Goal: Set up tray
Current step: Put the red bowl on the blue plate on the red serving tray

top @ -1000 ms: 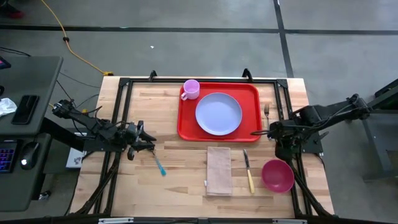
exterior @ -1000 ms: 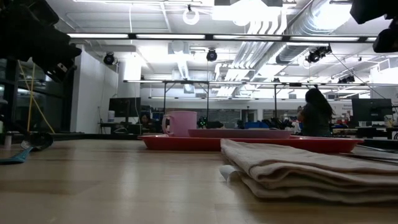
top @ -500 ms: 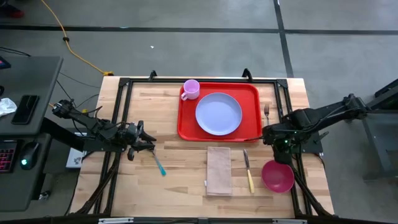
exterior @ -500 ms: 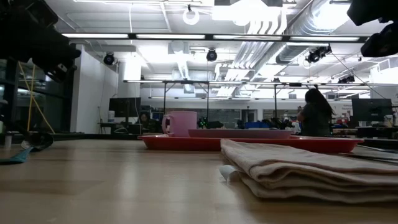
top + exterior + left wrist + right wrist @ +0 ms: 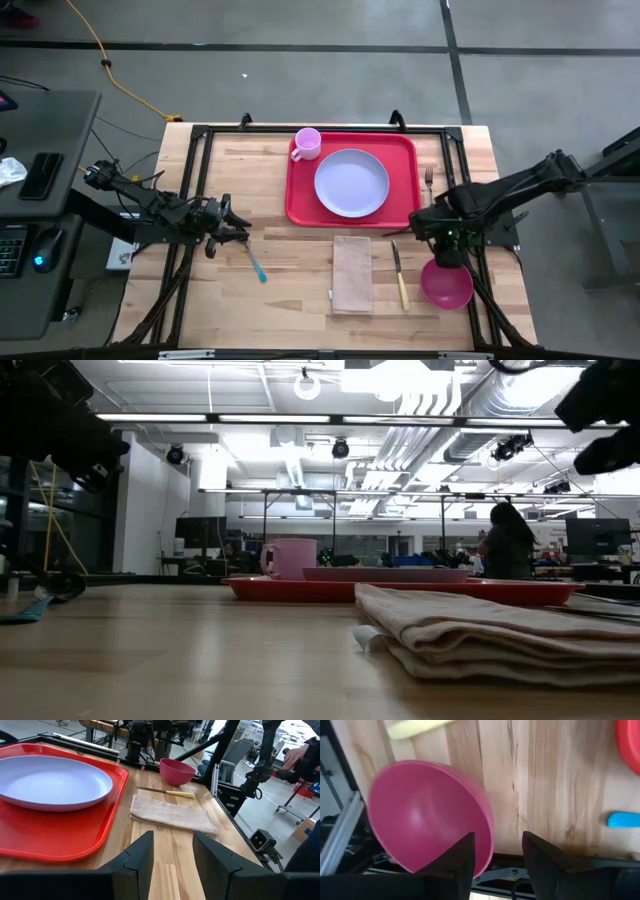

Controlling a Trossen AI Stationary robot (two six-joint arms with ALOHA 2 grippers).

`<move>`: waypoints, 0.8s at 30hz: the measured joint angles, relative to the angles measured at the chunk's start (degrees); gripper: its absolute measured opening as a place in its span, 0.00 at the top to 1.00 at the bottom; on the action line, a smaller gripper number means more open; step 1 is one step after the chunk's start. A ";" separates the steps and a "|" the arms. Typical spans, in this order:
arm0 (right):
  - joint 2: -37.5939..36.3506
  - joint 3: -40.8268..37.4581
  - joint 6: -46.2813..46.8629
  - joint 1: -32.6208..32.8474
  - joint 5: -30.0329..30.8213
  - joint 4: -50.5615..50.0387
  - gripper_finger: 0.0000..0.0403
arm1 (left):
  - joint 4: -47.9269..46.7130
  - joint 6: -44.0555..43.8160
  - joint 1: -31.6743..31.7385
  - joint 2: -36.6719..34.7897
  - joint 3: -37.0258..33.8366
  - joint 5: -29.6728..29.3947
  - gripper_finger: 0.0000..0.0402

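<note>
The red tray (image 5: 300,190) lies at the table's far middle with a lavender plate (image 5: 352,183) and a pink mug (image 5: 306,143) on it. Near the right front, a pink bowl (image 5: 420,815) stands on the wood. My right gripper (image 5: 497,855) hangs open above the bowl's far rim, pointing steeply down, and touches nothing. My left gripper (image 5: 172,855) waits open and level at the table's left (image 5: 232,236), facing the tray (image 5: 60,830).
A folded tan napkin (image 5: 352,273) and a yellow-handled knife (image 5: 400,277) lie in front of the tray, left of the bowl (image 5: 447,285). A fork (image 5: 428,180) lies right of the tray. A blue utensil (image 5: 256,265) lies near my left gripper.
My right gripper has gone down and toward the table's near edge, from beside the tray's right front corner to above the pink bowl, tipping more steeply downward. Nothing on the table has moved.
</note>
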 joint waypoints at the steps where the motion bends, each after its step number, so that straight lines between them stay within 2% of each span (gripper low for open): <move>1: 0.14 -0.49 0.00 0.00 0.02 0.40 0.65 | 0.00 -0.01 0.00 0.00 0.00 0.00 0.59; 12: 0.25 -5.26 1.55 0.00 -2.61 6.68 0.65 | 0.02 -0.01 0.00 0.00 0.00 0.02 0.59; 24: 0.25 -6.13 2.87 0.00 -2.84 7.18 0.65 | -0.09 -0.01 -0.02 0.00 0.00 0.02 0.59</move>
